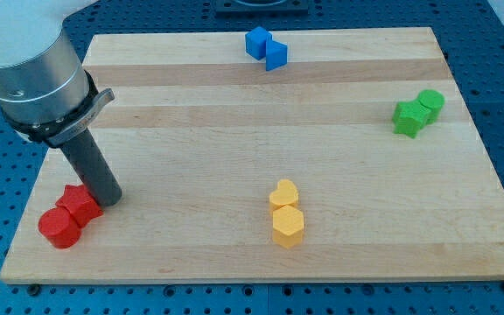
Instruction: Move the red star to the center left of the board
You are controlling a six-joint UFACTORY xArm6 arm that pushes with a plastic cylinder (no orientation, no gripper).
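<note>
The red star [79, 204] lies near the board's bottom left corner, touching a red cylinder [59, 227] just below and to its left. My tip [108, 198] rests on the board right beside the star, on its right side, seemingly touching it. The dark rod rises up and to the left into the grey arm body.
The wooden board [234, 131] lies on a blue pegboard table. Two blue blocks [265, 47] sit together at the top centre. A green pair [416, 112] sits at the right. A yellow heart [283, 193] and a yellow hexagon [287, 225] sit at the bottom centre.
</note>
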